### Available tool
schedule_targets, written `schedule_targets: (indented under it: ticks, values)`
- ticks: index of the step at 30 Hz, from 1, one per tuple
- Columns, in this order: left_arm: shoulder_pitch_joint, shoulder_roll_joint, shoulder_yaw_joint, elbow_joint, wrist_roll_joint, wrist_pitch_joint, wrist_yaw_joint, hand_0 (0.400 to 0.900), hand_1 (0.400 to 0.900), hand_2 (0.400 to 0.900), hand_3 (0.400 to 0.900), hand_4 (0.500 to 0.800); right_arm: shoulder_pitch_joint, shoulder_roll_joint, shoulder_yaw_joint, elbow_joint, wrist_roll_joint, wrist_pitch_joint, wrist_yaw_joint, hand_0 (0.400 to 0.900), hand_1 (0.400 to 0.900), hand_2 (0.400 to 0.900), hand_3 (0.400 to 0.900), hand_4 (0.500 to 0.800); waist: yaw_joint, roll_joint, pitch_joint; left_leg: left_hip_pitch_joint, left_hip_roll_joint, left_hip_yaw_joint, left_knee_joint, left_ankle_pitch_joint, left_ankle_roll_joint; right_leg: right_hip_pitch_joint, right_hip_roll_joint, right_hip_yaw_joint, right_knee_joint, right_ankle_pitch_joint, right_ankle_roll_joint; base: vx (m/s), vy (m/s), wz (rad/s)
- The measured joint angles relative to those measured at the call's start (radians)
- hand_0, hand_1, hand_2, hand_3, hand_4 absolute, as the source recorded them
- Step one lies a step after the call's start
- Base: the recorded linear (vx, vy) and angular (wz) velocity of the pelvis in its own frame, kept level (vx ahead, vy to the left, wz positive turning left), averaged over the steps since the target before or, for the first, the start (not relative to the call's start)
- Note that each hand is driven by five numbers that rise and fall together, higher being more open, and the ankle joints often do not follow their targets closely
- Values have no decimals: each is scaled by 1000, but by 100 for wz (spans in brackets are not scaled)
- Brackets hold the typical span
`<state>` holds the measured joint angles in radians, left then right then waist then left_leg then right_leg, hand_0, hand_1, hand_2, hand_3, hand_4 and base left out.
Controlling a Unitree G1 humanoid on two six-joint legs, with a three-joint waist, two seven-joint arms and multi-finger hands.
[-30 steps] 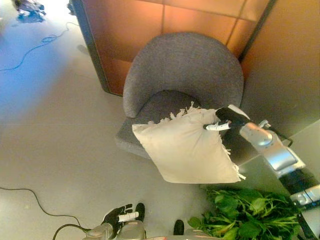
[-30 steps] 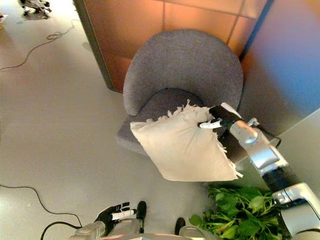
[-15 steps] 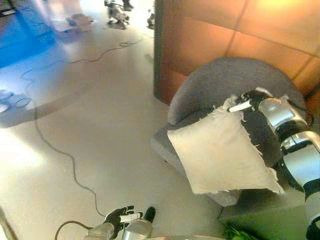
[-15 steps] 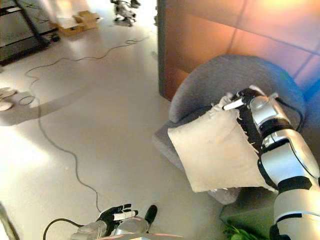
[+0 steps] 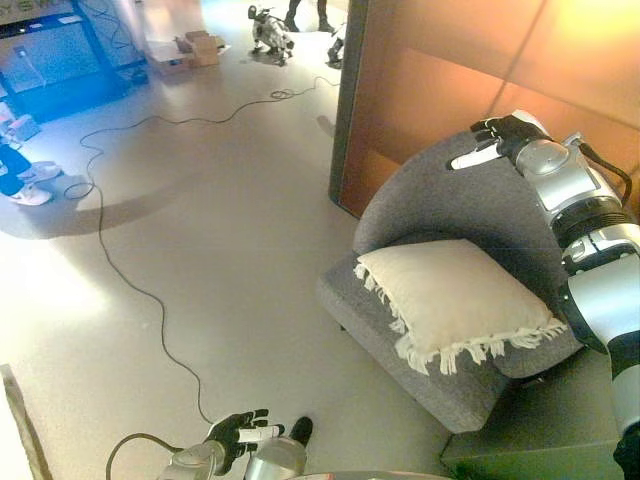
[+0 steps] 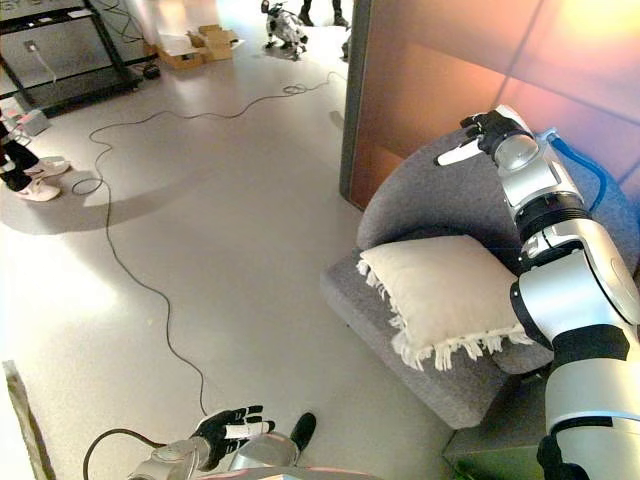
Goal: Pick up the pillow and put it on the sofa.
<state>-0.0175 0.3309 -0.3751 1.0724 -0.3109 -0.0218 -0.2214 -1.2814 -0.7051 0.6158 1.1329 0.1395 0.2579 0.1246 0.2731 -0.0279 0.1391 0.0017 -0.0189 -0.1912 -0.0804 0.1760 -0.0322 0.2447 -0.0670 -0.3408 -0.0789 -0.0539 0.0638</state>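
Observation:
A cream pillow with fringed edges (image 5: 452, 300) lies flat on the seat of a grey round-backed sofa chair (image 5: 425, 195). My right hand (image 5: 490, 140) is open and empty, raised above the chair's backrest, clear of the pillow. My left hand (image 5: 238, 433) hangs open and empty low near the floor at the bottom of the view.
An orange-brown panel wall (image 5: 440, 70) stands behind the chair. A thin cable (image 5: 120, 270) runs across the pale floor. A person's shoes (image 5: 25, 185) show at far left. Boxes (image 5: 190, 50), a rack and small robots stand at the back.
My right hand has let go of the pillow, which now rests on the chair seat, and has lifted up over the backrest. The camera has also shifted.

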Motion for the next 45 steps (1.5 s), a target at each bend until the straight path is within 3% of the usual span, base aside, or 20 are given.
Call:
schedule_targets:
  ticks: [5, 11, 14, 18, 22, 25, 30, 36, 41, 45]
  values:
    - [14, 14, 0, 2, 2, 8, -6, 900, 900, 900, 900, 800, 118, 12, -118, -108, 143, 1, -54, 900, 900, 900, 900, 800, -55, -6, -15, 8, 6, 38, 0, -6, 8, -8, -2, 38, -2, 6, 0, -84, 17, -25]
    - [38, 10, 9, 0, 1, 22, -4, 900, 900, 900, 900, 800, 525, 130, -265, -439, 256, -2, -142, 900, 900, 900, 900, 800, -137, -10, -29, 19, 23, 98, -1, -17, 7, -28, -1, 97, 6, 10, -5, -107, 23, -35]
    - [48, -15, 15, 0, -1, 23, 15, 900, 900, 900, 900, 800, 746, 242, -269, -541, 299, -5, -184, 900, 900, 900, 900, 800, -188, -9, -29, 20, 33, 132, -1, -24, 7, -45, 2, 132, 12, 13, -9, -96, 23, -35]
    - [71, -51, 22, -14, 0, 22, 59, 900, 900, 900, 900, 800, 1035, 344, -285, -569, 321, -32, -214, 900, 900, 900, 900, 800, -222, -3, -24, 36, 41, 174, -10, -38, 7, -48, 1, 173, 9, 16, -9, -97, 23, -29]
    - [77, -54, 28, -14, -1, 22, 64, 900, 900, 900, 900, 800, 1187, 359, -277, -565, 321, -50, -249, 900, 900, 900, 900, 800, -256, 5, -20, 50, 51, 207, -11, -47, 3, -49, 3, 205, 2, 23, -11, -76, 24, -22]
    - [82, -56, 31, -15, -1, 22, 71, 900, 900, 900, 900, 800, 1247, 378, -279, -530, 320, -72, -256, 900, 900, 900, 900, 800, -273, 6, -20, 59, 57, 222, -11, -53, -1, -47, 3, 222, 1, 23, -11, -49, 4, -14]
    - [76, -58, 31, -11, -1, 21, 58, 900, 900, 900, 900, 800, 1264, 418, -290, -280, 320, -71, -226, 900, 900, 900, 900, 800, -296, 12, -33, 65, 60, 233, -11, -57, -1, -47, 4, 234, 2, 23, -11, -45, -6, -9]
    - [64, -68, 29, 55, 1, 16, 36, 900, 900, 900, 900, 800, 1268, 453, -320, 86, 202, -34, -115, 900, 900, 900, 900, 800, -295, 23, -66, 73, 62, 247, -11, -64, -1, -48, 3, 249, 1, 23, -10, -4, -5, -7]
    - [64, -75, 30, 72, 23, 7, 24, 900, 900, 900, 900, 800, 1276, 457, -385, 115, 168, 16, -88, 900, 900, 900, 900, 800, -294, 25, -85, 81, 64, 254, -11, -71, -4, -44, 4, 256, 4, 22, -11, 48, 9, -5]
    - [65, -76, 30, 89, 35, -4, 11, 900, 900, 900, 900, 800, 1277, 457, -390, 131, 162, 17, -78, 900, 900, 900, 900, 800, -295, 24, -104, 84, 64, 258, -11, -73, -3, -44, 4, 261, 6, 22, -11, 22, 17, -7]
